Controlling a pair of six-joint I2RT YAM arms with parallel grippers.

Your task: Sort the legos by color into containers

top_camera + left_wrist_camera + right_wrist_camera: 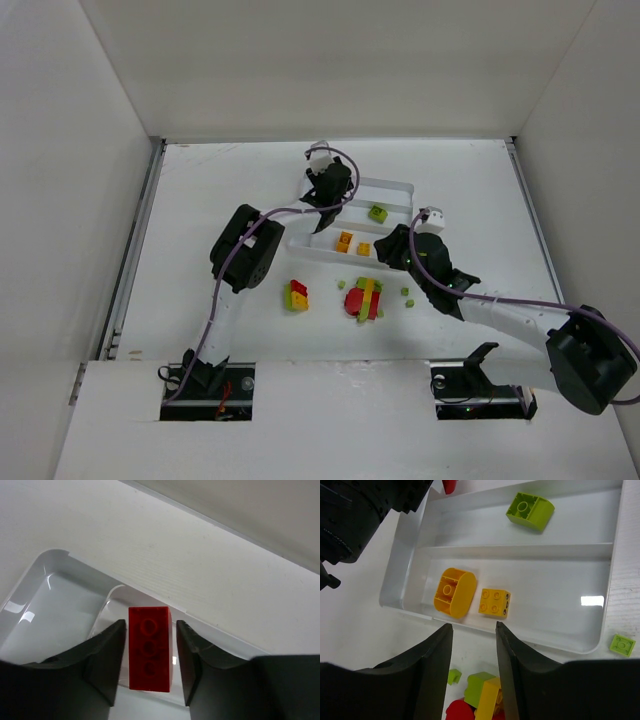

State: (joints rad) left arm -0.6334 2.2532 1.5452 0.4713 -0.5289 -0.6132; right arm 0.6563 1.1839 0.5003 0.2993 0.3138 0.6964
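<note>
Left claw (151, 625) brackets red brick (150, 655), grip unclear; right claw (474, 630) spread; tray (520, 551): orange bricks (455, 591), green brick (530, 511).

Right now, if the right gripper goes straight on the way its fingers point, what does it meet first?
Probably the near wall of the white tray, just ahead of the right gripper; past it sits a square yellow-orange brick. Height is unclear; it may clear the wall.

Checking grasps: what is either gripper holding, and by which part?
The left gripper brackets a red brick by its long sides; firm contact cannot be told. The right gripper holds nothing.
</note>
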